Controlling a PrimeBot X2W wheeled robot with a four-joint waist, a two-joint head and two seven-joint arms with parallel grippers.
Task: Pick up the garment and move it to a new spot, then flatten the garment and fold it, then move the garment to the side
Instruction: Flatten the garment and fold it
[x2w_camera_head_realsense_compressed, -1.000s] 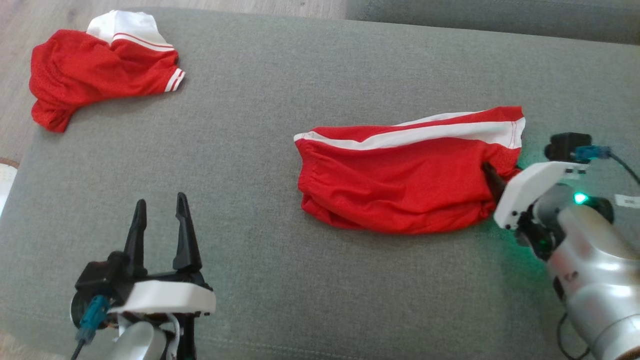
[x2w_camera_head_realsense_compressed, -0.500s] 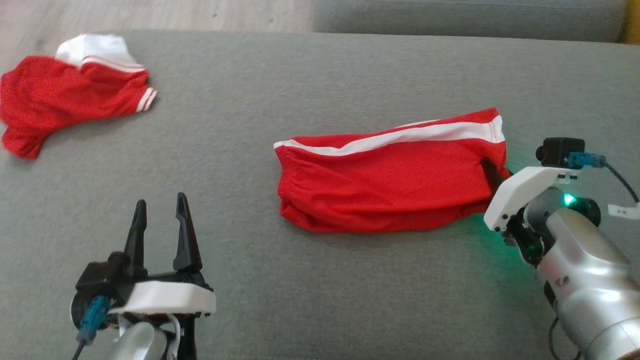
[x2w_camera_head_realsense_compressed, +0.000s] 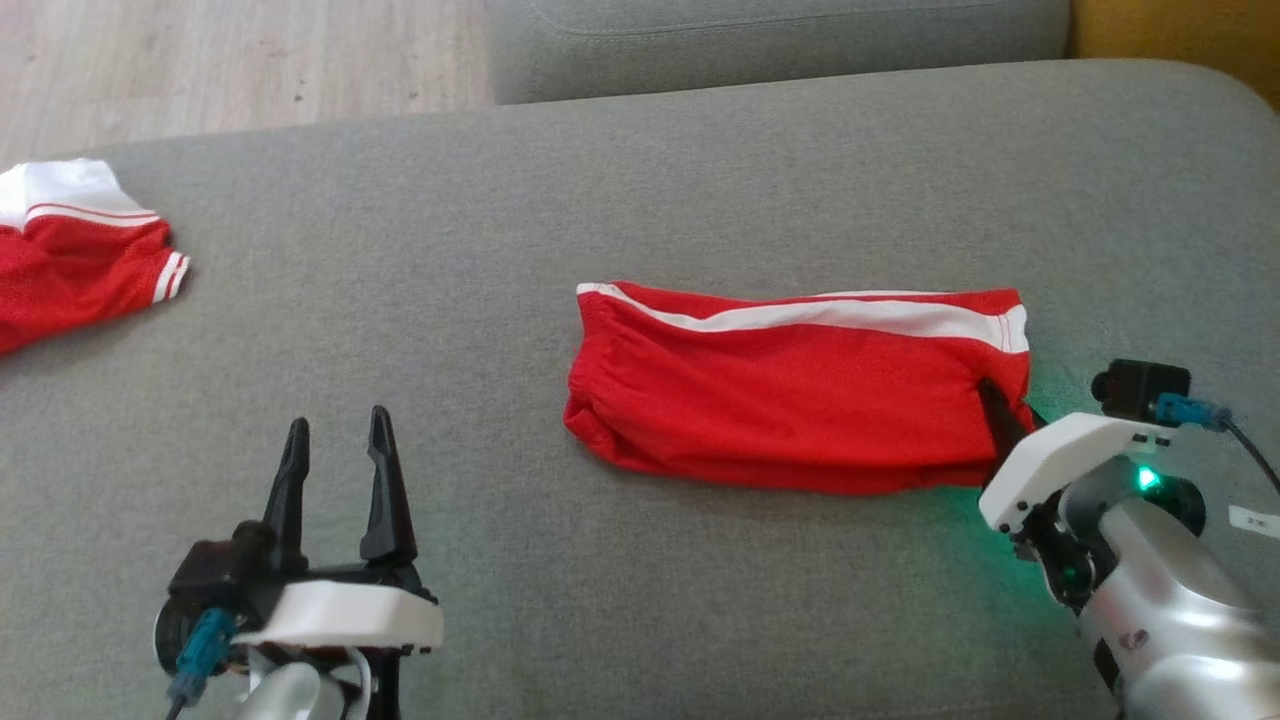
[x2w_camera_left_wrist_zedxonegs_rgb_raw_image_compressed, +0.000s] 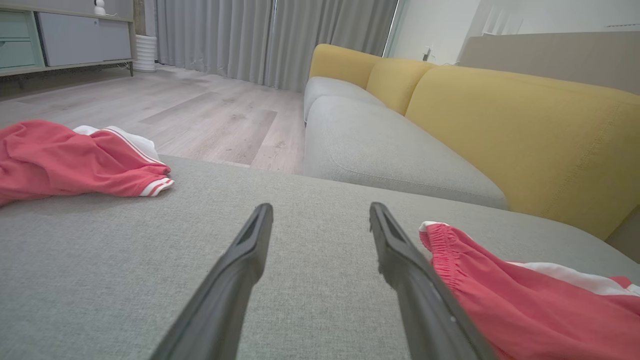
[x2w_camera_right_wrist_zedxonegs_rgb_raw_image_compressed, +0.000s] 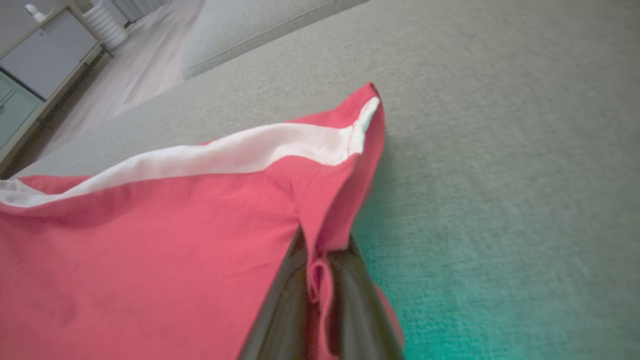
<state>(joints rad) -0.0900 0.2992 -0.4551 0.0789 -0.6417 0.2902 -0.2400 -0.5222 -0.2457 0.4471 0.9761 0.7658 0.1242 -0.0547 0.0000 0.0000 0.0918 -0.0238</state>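
The garment (x2w_camera_head_realsense_compressed: 790, 395) is a pair of red shorts with a white side stripe. It lies folded into a long band on the grey sofa cushion (x2w_camera_head_realsense_compressed: 600, 200), right of centre. My right gripper (x2w_camera_head_realsense_compressed: 995, 410) is shut on its right edge; in the right wrist view the red cloth (x2w_camera_right_wrist_zedxonegs_rgb_raw_image_compressed: 150, 240) is pinched between the dark fingers (x2w_camera_right_wrist_zedxonegs_rgb_raw_image_compressed: 280, 310). At the lower left my left gripper (x2w_camera_head_realsense_compressed: 338, 440) stands open and holds nothing. In the left wrist view its open fingers (x2w_camera_left_wrist_zedxonegs_rgb_raw_image_compressed: 320, 215) point over bare cushion, with the garment's elastic waistband (x2w_camera_left_wrist_zedxonegs_rgb_raw_image_compressed: 525, 310) just to their right.
A second red and white garment (x2w_camera_head_realsense_compressed: 70, 270) lies crumpled at the cushion's far left edge (x2w_camera_left_wrist_zedxonegs_rgb_raw_image_compressed: 65, 160). Wooden floor (x2w_camera_head_realsense_compressed: 230, 60) lies beyond the cushion's far side. Another grey seat (x2w_camera_left_wrist_zedxonegs_rgb_raw_image_compressed: 380, 150) and yellow backrests (x2w_camera_left_wrist_zedxonegs_rgb_raw_image_compressed: 525, 130) stand behind.
My right gripper has shut on the garment's right edge. The head camera has shifted, so the whole scene has slid left and down in its view. The left gripper stays open.
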